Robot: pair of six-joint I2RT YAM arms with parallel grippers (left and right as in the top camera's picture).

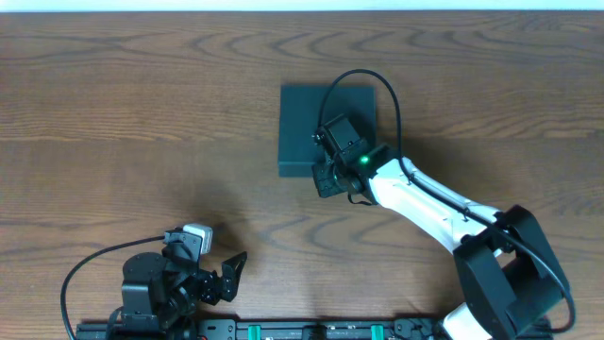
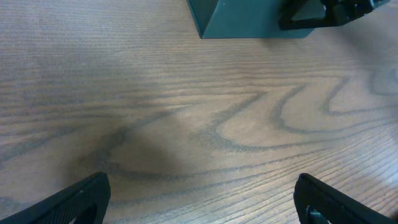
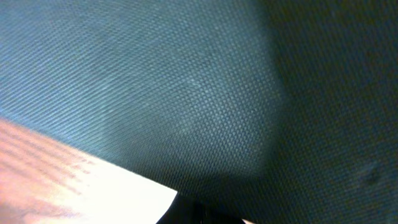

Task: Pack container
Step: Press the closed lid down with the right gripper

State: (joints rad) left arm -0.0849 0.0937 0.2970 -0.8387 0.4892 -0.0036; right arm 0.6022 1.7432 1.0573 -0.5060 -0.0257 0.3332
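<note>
The container is a dark teal square box lying shut and flat at the table's middle. It also shows at the top of the left wrist view, and its woven surface fills the right wrist view. My right gripper is down on the box's front right part, pressed close to the lid. Its fingers are almost hidden, but they are shut. My left gripper is open and empty low over the table near the front left, far from the box; the left wrist view shows it too. No snack packets show.
The wood-grain table spreads around the box. The right arm's white link and black cable reach over the box's right side. A rail runs along the front edge.
</note>
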